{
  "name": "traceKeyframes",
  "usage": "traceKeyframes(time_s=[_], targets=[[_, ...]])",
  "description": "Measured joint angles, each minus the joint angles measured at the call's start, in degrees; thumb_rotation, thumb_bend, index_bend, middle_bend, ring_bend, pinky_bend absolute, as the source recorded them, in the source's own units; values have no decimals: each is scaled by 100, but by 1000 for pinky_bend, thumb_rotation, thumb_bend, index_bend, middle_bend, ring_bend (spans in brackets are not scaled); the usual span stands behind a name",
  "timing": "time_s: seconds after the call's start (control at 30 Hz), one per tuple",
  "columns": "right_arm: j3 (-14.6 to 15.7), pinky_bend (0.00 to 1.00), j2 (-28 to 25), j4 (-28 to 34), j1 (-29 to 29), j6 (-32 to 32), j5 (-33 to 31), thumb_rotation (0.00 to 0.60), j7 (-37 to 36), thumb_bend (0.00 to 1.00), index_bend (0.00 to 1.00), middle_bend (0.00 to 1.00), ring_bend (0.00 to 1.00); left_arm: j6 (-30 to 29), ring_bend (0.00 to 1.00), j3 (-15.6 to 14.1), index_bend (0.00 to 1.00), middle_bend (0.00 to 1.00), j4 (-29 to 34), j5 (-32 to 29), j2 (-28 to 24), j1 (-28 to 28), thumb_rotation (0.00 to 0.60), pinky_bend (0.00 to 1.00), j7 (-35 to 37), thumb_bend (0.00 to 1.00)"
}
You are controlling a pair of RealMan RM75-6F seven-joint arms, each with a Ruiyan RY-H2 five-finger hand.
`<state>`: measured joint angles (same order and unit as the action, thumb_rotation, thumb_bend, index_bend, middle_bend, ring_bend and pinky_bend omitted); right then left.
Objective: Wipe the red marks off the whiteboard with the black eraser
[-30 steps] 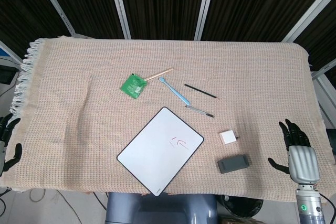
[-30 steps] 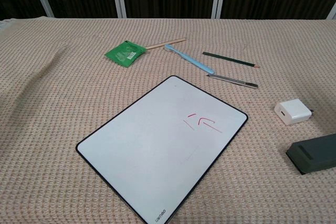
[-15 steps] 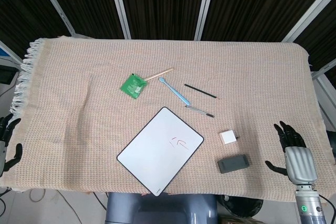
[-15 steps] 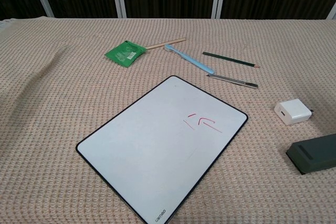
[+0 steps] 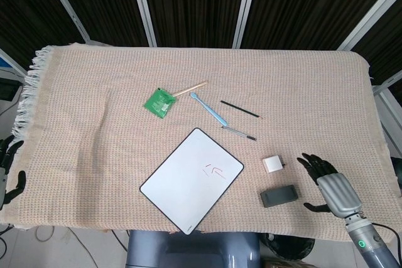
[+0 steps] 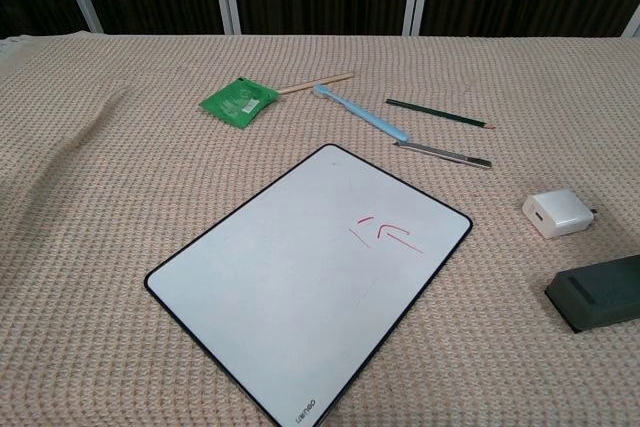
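Observation:
A whiteboard (image 5: 182, 183) (image 6: 280, 277) lies tilted on the beige cloth near the front edge, with red marks (image 5: 213, 169) (image 6: 386, 234) toward its right corner. The black eraser (image 5: 280, 196) (image 6: 598, 293) lies flat to the right of the board. My right hand (image 5: 328, 182) hovers just right of the eraser, fingers spread, holding nothing and apart from it. My left hand (image 5: 7, 166) is at the far left edge of the head view, beside the table, fingers apart and empty. Neither hand shows in the chest view.
A white charger block (image 5: 273, 164) (image 6: 557, 213) sits just behind the eraser. Farther back lie a grey pen (image 5: 239, 132), a dark pencil (image 5: 239, 109), a blue toothbrush (image 5: 208, 109), a wooden stick (image 5: 190, 88) and a green packet (image 5: 158, 101).
My right hand has moved left toward the eraser, from near the table's right edge to just beside it. The left hand, board and eraser have stayed put.

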<state>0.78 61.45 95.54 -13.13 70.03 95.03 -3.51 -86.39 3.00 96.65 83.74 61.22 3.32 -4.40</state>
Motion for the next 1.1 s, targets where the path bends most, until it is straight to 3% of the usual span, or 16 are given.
traceKeyframes(time_s=[0.33,0.73,1.1], targets=[[-21,179,220,198,-448,-632,-94,600,744,109,55,176,169,5,0,19,99,6,4,-44,-10,0,600,0,5,525],[72,207,391,196,-696,-1272,-527,600,1384,117,115,212,197,-8,0,22,98,6,18,-48,-17,-7,600,0,-1,525],[121,257,699,-142,-766,-1281,-606,600,1395,180,203,281,260,-10,0,23,99,6,13,-70,12,-13,600,0,-45,525]])
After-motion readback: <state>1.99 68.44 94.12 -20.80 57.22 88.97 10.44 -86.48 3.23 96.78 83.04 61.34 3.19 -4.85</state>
